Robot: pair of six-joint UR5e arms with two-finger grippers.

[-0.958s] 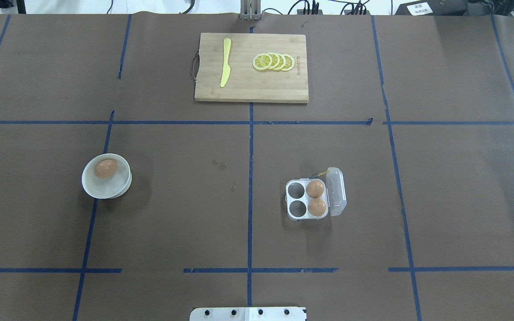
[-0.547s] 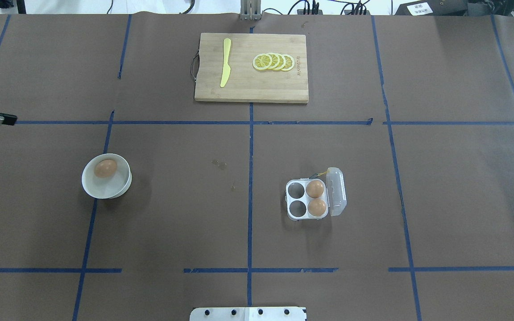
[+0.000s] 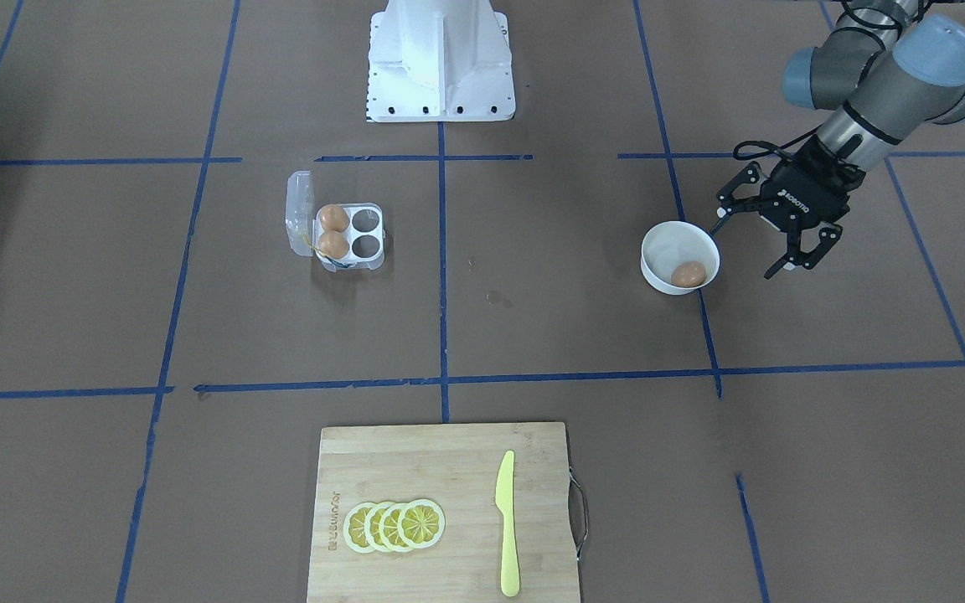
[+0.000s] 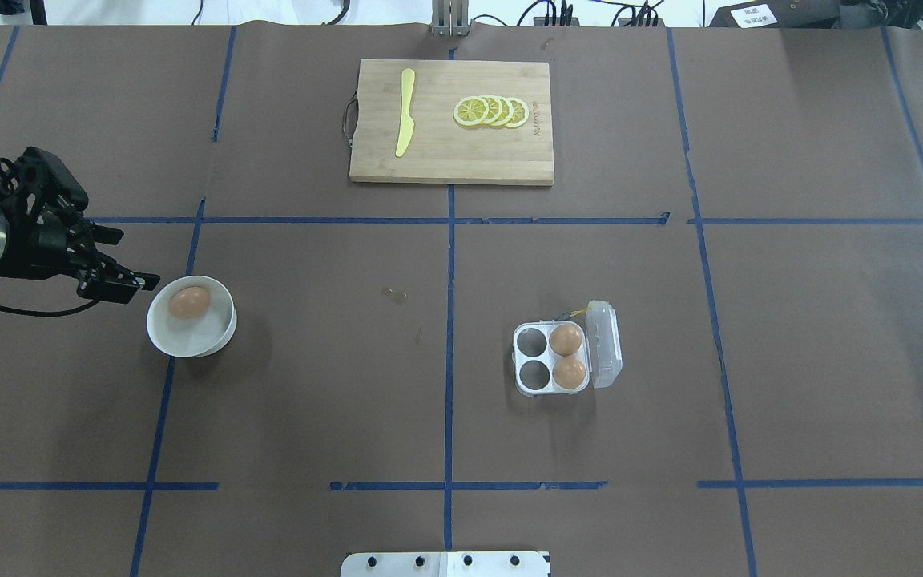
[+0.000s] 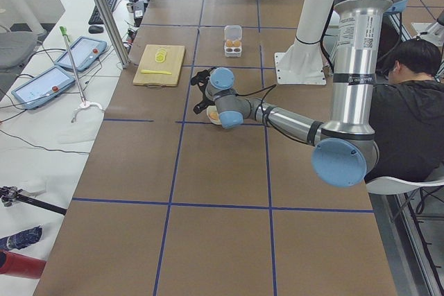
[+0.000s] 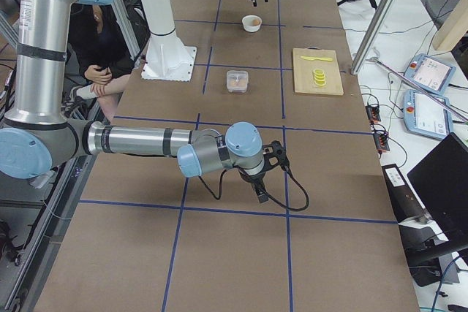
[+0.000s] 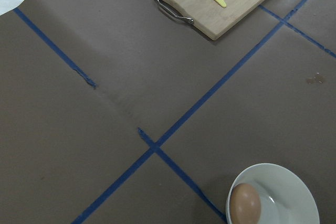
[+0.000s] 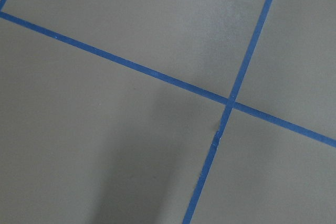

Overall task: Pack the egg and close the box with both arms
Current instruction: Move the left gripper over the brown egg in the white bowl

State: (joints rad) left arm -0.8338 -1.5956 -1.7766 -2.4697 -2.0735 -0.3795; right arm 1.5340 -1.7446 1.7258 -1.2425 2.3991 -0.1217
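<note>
Left gripper [image 3: 744, 251], jaws apart, beside bowl [image 3: 658, 243] (egg [image 3: 688, 274] inside); right gripper [image 6: 260, 189], jaws apart too.

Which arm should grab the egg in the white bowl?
The left. The open left gripper hovers right beside the white bowl holding the egg, while the right gripper is far off, beyond the egg carton.
</note>
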